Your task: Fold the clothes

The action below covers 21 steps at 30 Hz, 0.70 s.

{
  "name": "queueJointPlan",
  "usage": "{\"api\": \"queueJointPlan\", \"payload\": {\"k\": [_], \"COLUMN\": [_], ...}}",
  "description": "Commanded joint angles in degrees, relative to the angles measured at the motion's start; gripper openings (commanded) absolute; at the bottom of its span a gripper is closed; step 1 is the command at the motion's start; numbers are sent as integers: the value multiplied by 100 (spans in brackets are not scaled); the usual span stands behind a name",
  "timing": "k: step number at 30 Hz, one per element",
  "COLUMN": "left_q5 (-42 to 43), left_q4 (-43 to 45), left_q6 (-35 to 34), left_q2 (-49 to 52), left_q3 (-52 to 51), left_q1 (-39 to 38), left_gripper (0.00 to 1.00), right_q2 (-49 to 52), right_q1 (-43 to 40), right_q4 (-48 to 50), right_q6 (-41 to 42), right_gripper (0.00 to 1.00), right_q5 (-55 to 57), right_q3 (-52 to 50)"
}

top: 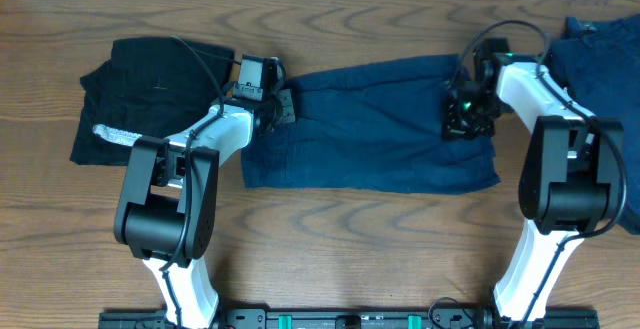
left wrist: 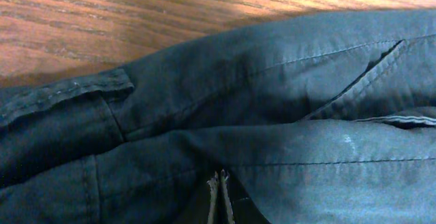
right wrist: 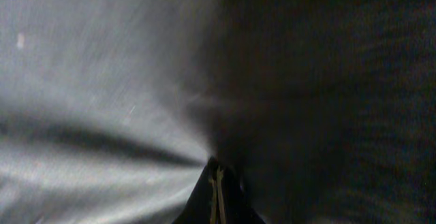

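Spanning left gripper (top: 288, 109) to right gripper (top: 460, 126), navy garment (top: 370, 129), both ends pinched.

A navy garment (left wrist: 272, 81) fills most of the frame, its stitched hem (left wrist: 68, 91) at the left and a slanted pocket slit (left wrist: 361, 81) at the upper right. Wood-grain counter (left wrist: 102, 20) runs along the top. At bottom centre the left gripper (left wrist: 219, 186) pinches the cloth (tips pressed together, folds gathering toward them).

Navy garment (top: 612, 54) cut off at edge — right wrist view blurred.
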Motion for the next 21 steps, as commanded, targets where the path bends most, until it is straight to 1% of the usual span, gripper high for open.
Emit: {"api": "queueJointPlan", "payload": {"k": [1, 3, 6, 9, 13, 16, 19, 21], "left_q5": [-328, -328, -328, -334, -505, -621, -629, -627], "left_q4": [24, 28, 26, 26, -103, -448, -977, -1384], "left_q6": [-2, -4, -4, 7, 15, 15, 15, 15], "left_q2": [247, 129, -177, -682, -1464, -2015, -2396, -2507], "left_q3": [20, 46, 85, 85, 85, 85, 85, 85], "left_q1": [35, 35, 35, 37, 37, 50, 118, 203], "left_gripper": [6, 6, 6, 6, 6, 6, 8, 12], "right_q2": [173, 173, 170, 168, 157, 111, 35, -11], "right_q1": [-221, -267, -289, -289, -289, -286, -267, -212], "right_q4": [291, 428, 586, 758, 721, 483, 79, -197], "right_q6": [411, 614, 691, 686, 603, 424, 229, 68], "right_gripper": [1, 1, 1, 1, 2, 5, 8, 10], "right_q5": [957, 953, 907, 796, 424, -22, -350, -448], "right_q3": [-50, -50, -50, -44, 142, 466, 927, 1281]}}
